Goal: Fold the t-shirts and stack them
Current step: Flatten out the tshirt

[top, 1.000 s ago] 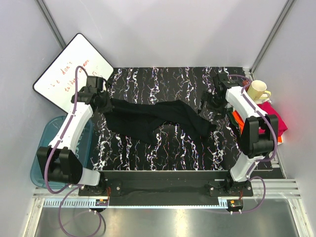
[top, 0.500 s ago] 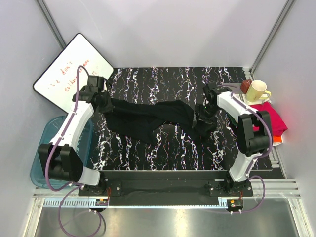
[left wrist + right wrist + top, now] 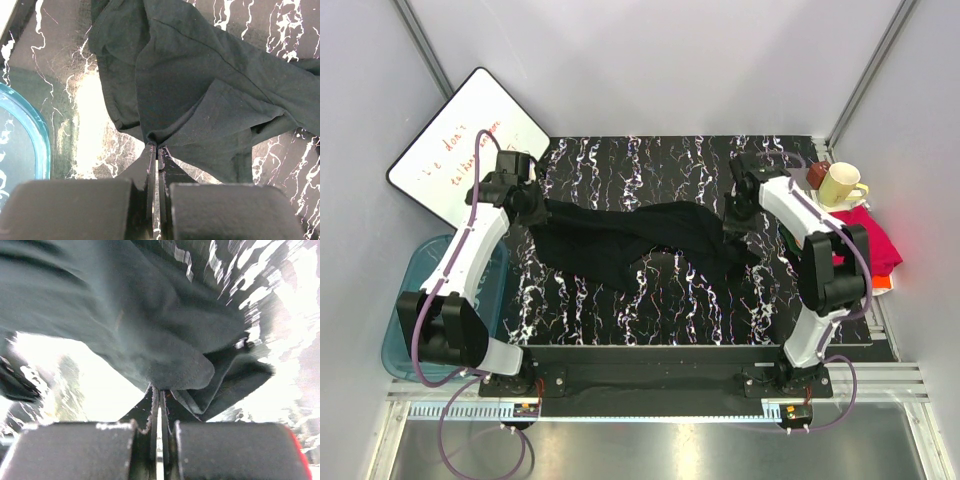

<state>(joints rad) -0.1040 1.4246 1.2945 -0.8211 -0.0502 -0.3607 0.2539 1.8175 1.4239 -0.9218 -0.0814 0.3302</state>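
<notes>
The left end effector (image 3: 154, 148) and right end effector (image 3: 157, 390) each clench an end of the black t-shirt (image 3: 620, 240), bunched between them on the desk (image 3: 650, 160). Pull apart evenly to flatten it.

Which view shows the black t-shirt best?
Top external: the black t-shirt lies stretched out, almost all visible. Left wrist shows only the end in the left tool; right wrist, a blurred fold in the right tool.
</notes>
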